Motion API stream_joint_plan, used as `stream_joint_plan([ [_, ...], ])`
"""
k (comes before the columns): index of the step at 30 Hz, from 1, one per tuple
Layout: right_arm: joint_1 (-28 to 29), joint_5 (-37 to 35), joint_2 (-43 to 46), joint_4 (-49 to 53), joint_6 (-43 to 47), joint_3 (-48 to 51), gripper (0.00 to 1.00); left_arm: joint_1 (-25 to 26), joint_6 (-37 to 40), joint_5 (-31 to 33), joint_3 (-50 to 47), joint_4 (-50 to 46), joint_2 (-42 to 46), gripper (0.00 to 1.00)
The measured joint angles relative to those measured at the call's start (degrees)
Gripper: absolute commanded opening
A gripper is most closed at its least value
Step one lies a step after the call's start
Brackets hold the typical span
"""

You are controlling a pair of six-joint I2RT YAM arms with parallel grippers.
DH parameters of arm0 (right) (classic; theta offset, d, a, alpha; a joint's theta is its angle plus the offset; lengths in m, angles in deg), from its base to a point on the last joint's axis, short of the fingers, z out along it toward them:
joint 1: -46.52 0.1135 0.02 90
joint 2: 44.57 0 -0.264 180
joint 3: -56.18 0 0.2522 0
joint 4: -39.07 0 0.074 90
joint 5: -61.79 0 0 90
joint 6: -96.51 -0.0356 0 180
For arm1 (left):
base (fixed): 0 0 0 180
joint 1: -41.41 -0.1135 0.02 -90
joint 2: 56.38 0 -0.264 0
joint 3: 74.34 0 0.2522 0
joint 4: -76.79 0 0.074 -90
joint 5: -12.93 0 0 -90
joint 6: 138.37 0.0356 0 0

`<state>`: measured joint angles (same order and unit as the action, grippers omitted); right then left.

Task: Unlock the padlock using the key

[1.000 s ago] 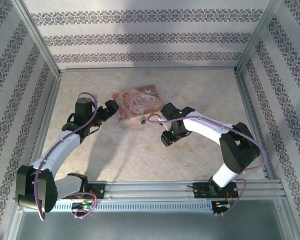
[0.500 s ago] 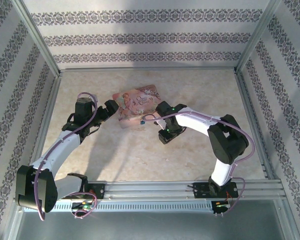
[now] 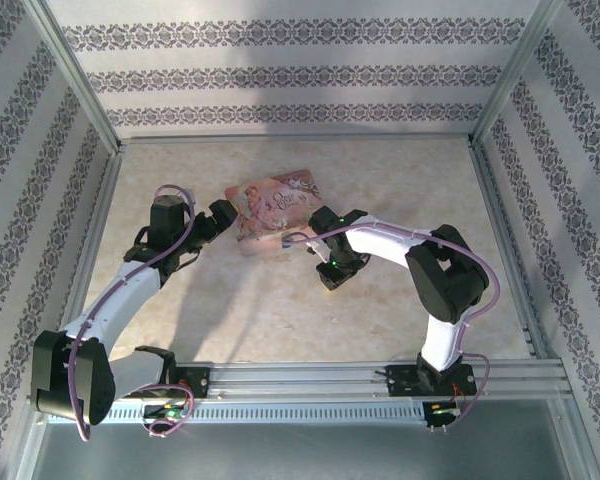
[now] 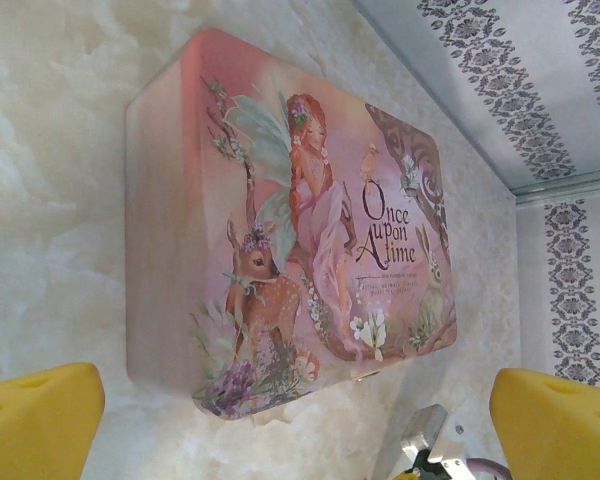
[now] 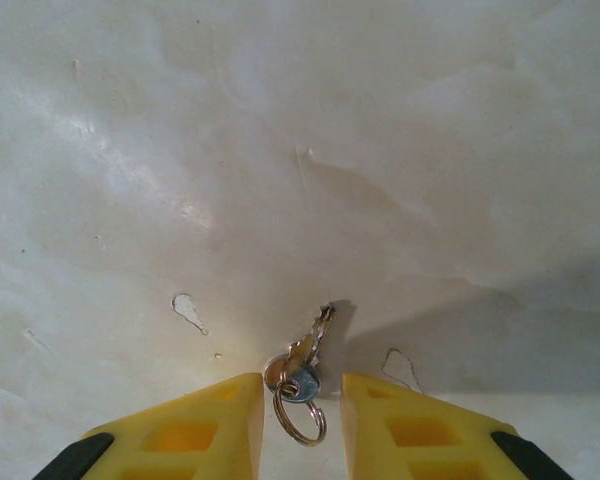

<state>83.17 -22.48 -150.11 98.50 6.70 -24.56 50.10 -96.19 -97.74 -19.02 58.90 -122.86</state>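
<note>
Right gripper [image 5: 301, 382]: jaws open, 1 yellow finger on each side of the key [image 5: 304, 362]. The key lies flat on the bench [image 5: 280, 150] in the gap, with its ring toward the wrist and its blade pointing away. Neither finger is seen pressing on it, so it is judged bracketed but not gripped.

Left gripper [image 4: 298, 400]: jaws wide open and holding nothing. Its 2 fingers frame the near corner of the pink tin [image 4: 310, 230] without touching it. The tin lies flat, with its illustrated lid facing up.

In the top view both arms reach in toward the tin from opposite sides. The left arm stops just beside the tin's left edge. The right arm is bent low over the bench just beside the tin's near right corner.

The padlock is too small to be made out with confidence. The right arm's cable crosses the tin's near edge, where it would be expected.

Progress, as a judgement: early stage.
- Done: the right jaws are lined up on the key.
- Outstanding:
  1. Close on the key and lift it.
  2. Steady the padlock.
  3. Insert the blade.
  4. Turn the key.
  5. Release the shackle.

Nothing visible indicates the lock is open.
</note>
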Motion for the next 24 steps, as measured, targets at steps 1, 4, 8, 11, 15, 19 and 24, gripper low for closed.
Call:
stream_joint_plan([
  [1, 0.0, 0.0, -0.1, 0.0, 0.0, 0.0, 0.26, 0.0, 0.0, 0.0, 0.0, 0.0, 0.0, 0.99],
  [4, 0.0, 0.0, -0.1, 0.0, 0.0, 0.0, 0.25, 0.0, 0.0, 0.0, 0.0, 0.0, 0.0, 0.99],
  [8, 0.0, -0.2, -0.4, 0.0, -0.2, 0.0, 0.23, 0.0, 0.0, 0.0, 0.0, 0.0, 0.0, 0.99],
  [11, 0.0, -0.2, -0.9, 0.2, -0.4, 0.0, 0.22, 0.0, 0.0, 0.0, 0.0, 0.0, 0.0, 0.99],
  [15, 0.0, -0.2, -0.9, 0.2, -0.6, 0.0, 0.17, 0.0, 0.0, 0.0, 0.0, 0.0, 0.0, 0.99],
  [19, 0.0, -0.2, -0.8, 0.2, -1.6, 0.0, 0.1, 0.0, 0.0, 0.1, 0.0, -0.1, 0.0, 0.99],
  [24, 0.0, -0.3, 0.3, -0.5, -2.4, 1.0, 0.02, 0.0, 0.4, 0.2, 0.0, -0.5, 0.0, 0.99],
])
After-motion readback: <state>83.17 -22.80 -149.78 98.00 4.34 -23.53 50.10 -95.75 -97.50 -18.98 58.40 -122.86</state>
